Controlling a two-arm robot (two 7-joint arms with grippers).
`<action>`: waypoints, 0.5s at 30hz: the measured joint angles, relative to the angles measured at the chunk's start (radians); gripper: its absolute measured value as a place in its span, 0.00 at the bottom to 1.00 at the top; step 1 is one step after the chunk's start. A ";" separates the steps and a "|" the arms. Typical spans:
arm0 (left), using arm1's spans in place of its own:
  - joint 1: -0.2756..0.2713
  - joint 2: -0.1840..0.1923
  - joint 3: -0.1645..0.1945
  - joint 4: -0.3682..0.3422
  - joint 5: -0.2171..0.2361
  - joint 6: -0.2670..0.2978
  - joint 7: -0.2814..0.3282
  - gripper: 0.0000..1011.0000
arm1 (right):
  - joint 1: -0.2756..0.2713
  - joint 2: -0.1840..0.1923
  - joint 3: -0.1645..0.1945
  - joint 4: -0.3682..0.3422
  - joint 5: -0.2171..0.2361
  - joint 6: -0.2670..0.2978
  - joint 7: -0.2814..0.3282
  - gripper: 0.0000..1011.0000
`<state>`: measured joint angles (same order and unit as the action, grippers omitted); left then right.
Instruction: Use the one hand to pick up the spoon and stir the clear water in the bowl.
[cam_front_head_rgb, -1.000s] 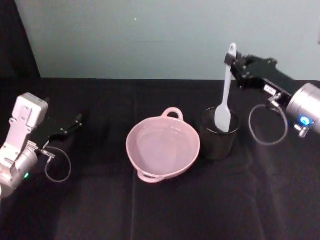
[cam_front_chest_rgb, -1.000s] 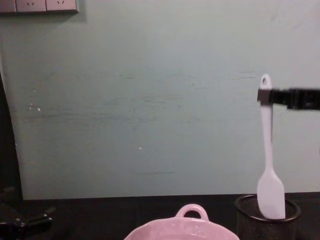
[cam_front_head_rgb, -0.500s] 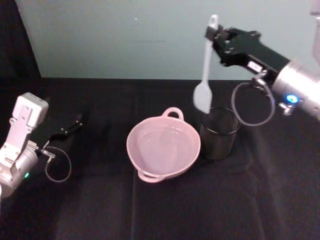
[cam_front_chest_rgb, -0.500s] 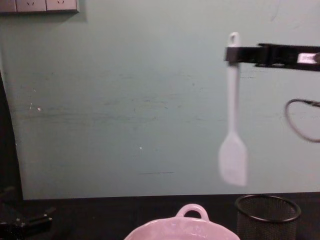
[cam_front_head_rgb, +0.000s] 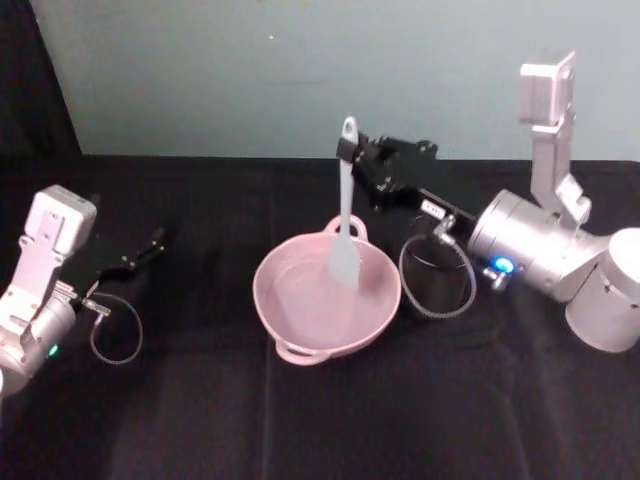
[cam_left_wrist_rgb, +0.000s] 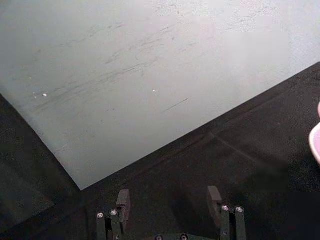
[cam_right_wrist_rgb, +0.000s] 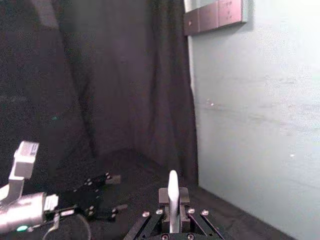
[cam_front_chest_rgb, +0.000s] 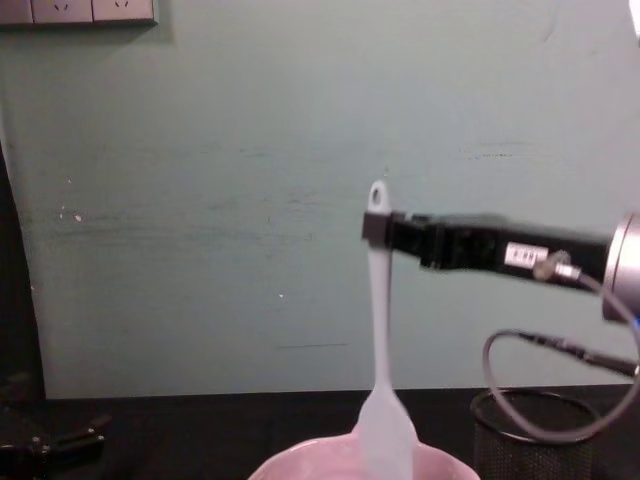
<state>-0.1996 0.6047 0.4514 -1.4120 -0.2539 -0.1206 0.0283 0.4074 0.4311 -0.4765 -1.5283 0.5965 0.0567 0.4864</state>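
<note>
Right end effector (cam_front_head_rgb: 347, 150) gripping spoon (cam_front_head_rgb: 345, 215) — black tabletop (cam_front_head_rgb: 400, 420), teal wall (cam_front_head_rgb: 250, 80)

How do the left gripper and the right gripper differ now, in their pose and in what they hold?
The left gripper is open and holds nothing; the right gripper is shut on the spoon, near the top of its handle. The left gripper sits low on the robot's left side; the right gripper is raised above the pink bowl, with the spoon hanging upright, blade down at the bowl. Both have black fingers.
</note>
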 joint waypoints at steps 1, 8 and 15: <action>0.000 0.000 0.000 0.000 0.000 0.000 0.000 1.00 | -0.002 -0.003 -0.003 0.007 -0.001 -0.007 0.006 0.11; 0.000 0.000 0.000 0.000 0.000 0.000 0.000 1.00 | -0.011 -0.022 -0.030 0.050 -0.024 -0.043 0.036 0.11; 0.000 0.000 0.000 0.000 0.000 0.000 0.000 1.00 | -0.019 -0.038 -0.038 0.074 -0.037 -0.051 0.042 0.11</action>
<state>-0.1995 0.6047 0.4514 -1.4120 -0.2539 -0.1205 0.0283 0.3880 0.3936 -0.5149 -1.4545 0.5591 0.0061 0.5286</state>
